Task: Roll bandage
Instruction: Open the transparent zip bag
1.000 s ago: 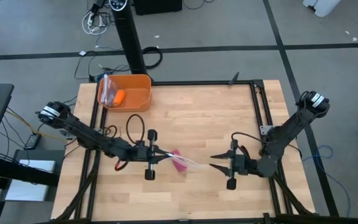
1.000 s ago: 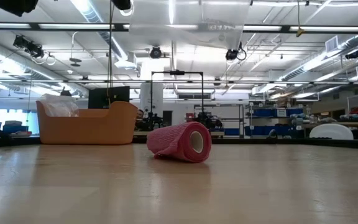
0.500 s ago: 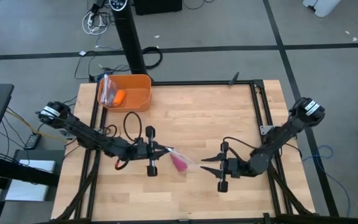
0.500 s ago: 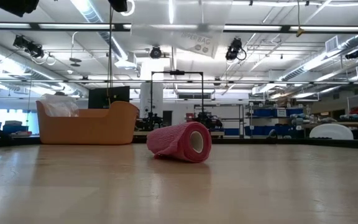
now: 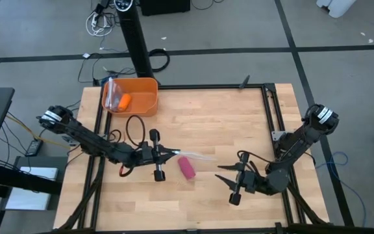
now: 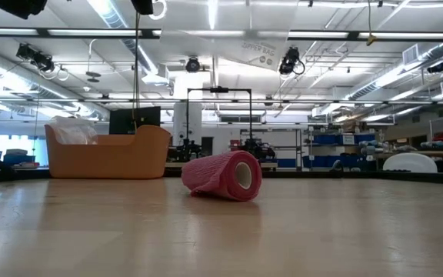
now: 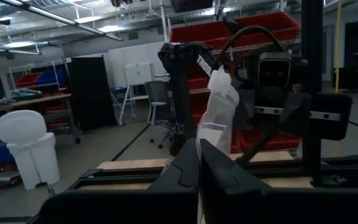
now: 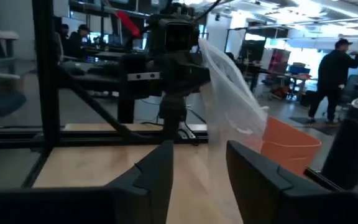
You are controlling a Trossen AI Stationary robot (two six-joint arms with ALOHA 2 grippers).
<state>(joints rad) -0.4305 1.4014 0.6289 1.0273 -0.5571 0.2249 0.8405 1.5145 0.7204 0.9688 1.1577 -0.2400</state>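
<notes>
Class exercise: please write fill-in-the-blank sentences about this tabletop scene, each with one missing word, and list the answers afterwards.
1. The rolled bandage lying on the table is ____ in colour.
2. The left gripper is shut on a clear plastic ____.
3. The orange bin stands near the table's far ____ corner in the high view.
4. The right gripper has its fingers ____.

Answers: pink; bag; left; open

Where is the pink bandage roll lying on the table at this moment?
In the high view the bandage roll lies on the table, between the left gripper and the right gripper.
</notes>
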